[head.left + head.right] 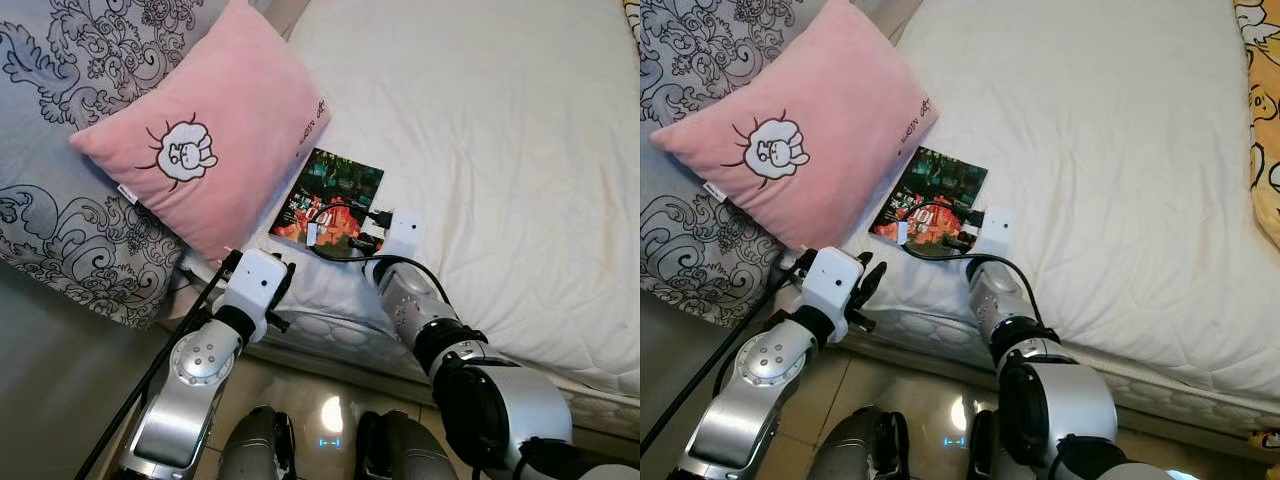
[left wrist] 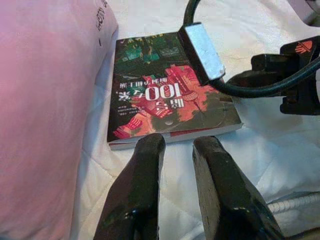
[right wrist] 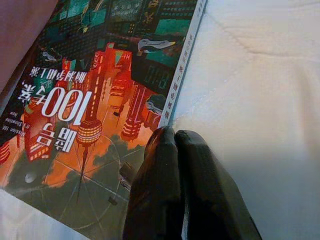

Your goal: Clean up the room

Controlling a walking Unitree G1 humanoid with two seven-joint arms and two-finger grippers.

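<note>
The paperback book (image 1: pixel 331 203) lies flat on the white quilted bed cover (image 1: pixel 500 130), near the bed's front edge, its far long side just beside the pink cushion (image 1: pixel 205 140) with the cartoon rabbit. It looks light and stiff as a whole but thin, with a glossy printed cover that is likely slippery, and it sits on a soft cover that gives under pressure, so a pinch from above has little to bite on; the near spine-side edge and the corner closest to the robot seem the best places to take hold, perhaps after nudging it off the cushion's side. The right gripper (image 3: pixel 172 150) rests at the book's edge with its two black fingers pressed together, holding nothing. The left gripper (image 2: pixel 180 150) hovers just short of the book's near short edge, fingers slightly parted and empty. Whether the cushion overlaps the book's far edge is hard to tell; the patterned grey bedding (image 1: pixel 60 230) is cut off at the frame
</note>
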